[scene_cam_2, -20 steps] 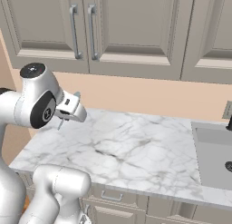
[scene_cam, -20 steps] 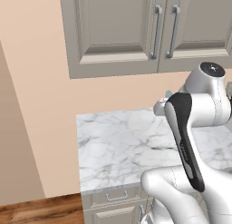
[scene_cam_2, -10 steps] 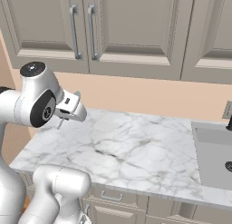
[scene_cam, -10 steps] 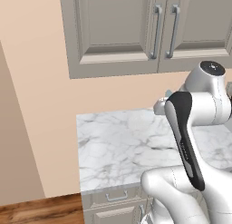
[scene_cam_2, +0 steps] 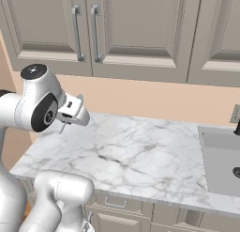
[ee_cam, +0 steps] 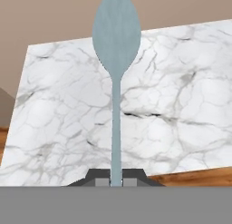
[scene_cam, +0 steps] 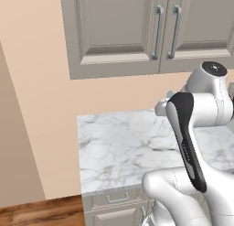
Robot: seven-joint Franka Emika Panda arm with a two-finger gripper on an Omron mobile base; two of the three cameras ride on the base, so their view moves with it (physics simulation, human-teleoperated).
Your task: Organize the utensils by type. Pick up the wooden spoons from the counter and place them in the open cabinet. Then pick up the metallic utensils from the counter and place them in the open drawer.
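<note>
Your gripper (ee_cam: 116, 182) has its fingers pinched nearly together on the thin handle of the pale teal-blue spoon (ee_cam: 116, 60), whose bowl points straight out ahead of the hand. You are holding it up in the air above the marble counter (scene_cam_2: 140, 156), below the closed upper cabinets (scene_cam_2: 140, 29).

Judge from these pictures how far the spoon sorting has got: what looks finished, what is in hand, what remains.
Looks done: no spoons lie on the visible stretch of the counter, though where they went can't be seen. In hand: the tool is shut on the handle of the pale teal-blue spoon, held above the marble. Left: putting this spoon in the open drawer, which the pictures don't show.
</note>
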